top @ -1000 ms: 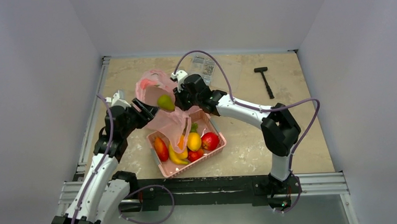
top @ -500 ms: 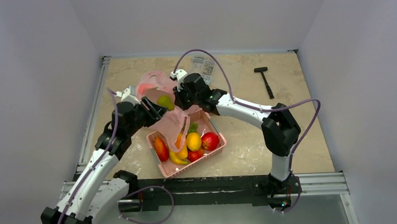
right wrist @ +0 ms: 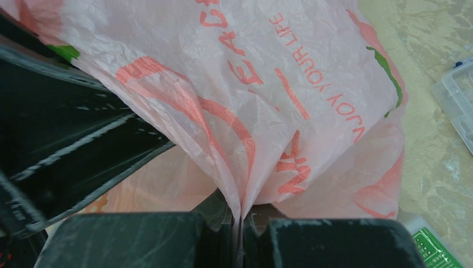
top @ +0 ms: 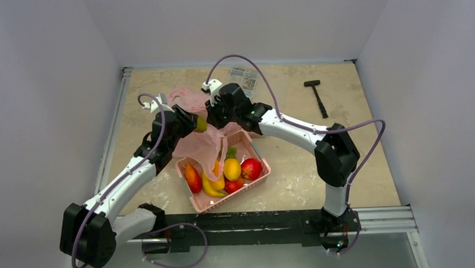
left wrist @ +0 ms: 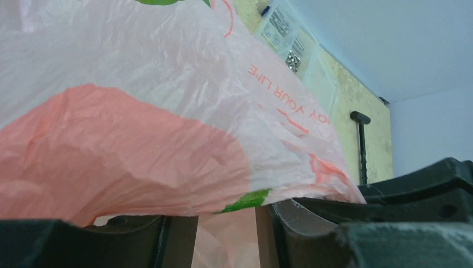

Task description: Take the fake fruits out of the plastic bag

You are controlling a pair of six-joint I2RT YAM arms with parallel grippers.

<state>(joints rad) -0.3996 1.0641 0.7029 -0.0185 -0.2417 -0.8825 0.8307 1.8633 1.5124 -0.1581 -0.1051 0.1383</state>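
The plastic bag (top: 207, 142) hangs crumpled over the back left of a rigid pink basket (top: 256, 182). My right gripper (top: 213, 114) is shut on a pinched fold of the bag (right wrist: 268, 84), seen in its wrist view (right wrist: 240, 231). My left gripper (top: 191, 121) is open against the bag's left side; in its wrist view (left wrist: 226, 237) the bag (left wrist: 167, 111) drapes over the parted jaws. A green fruit (top: 201, 124) peeks out between the two grippers. A banana (top: 212, 187), red apple (top: 252, 168) and other fruits lie in the basket.
A black hammer (top: 316, 98) lies at the back right, also in the left wrist view (left wrist: 361, 145). A clear box of small parts (top: 245, 79) sits behind the bag. The left arm's black finger (right wrist: 67, 139) crowds the right wrist view.
My left arm has swung forward and right, up against the bag, and now covers most of the green fruit. My right gripper has kept its hold on the bag.
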